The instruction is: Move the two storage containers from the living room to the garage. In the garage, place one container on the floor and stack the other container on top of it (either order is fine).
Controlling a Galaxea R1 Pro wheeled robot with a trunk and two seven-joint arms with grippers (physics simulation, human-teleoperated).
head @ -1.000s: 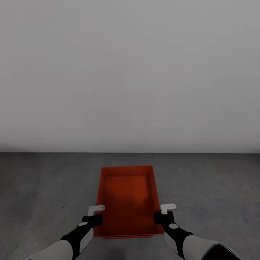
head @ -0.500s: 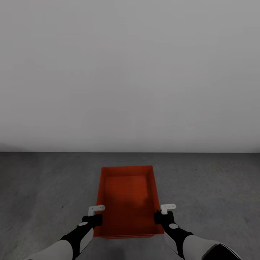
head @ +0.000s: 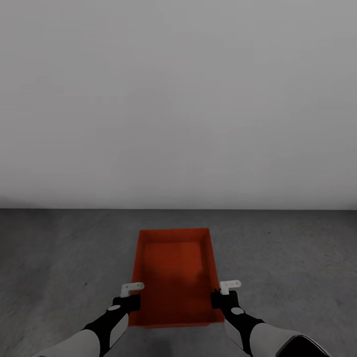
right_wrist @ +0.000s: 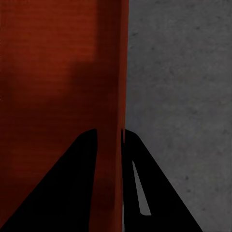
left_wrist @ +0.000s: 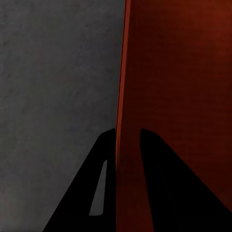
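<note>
as seen from the head cam, one orange-red storage container (head: 174, 275) sits low in the middle of the view, over the dark grey speckled floor (head: 59, 258), w/ a plain white-grey wall (head: 178, 99) beyond; whether the tub rests on the floor or hangs just above it cannot be told. the left gripper (head: 130, 296) is at the tub's left long wall near the robot-side end, the right gripper (head: 222, 294) at the right long wall, opp. each other. left wrist cam: the thin left wall of the container (left_wrist: 121, 96) runs edge-on between the two dark fingers (left_wrist: 96, 193), one finger outside over the floor (left_wrist: 53, 87), the other inside the ribbed interior; jaws open around the wall. right wrist cam: same arrangement, the right wall (right_wrist: 121, 87) between the open fingers (right_wrist: 145, 193), ribbed inside on one side, floor (right_wrist: 183, 96) on the other.
</note>
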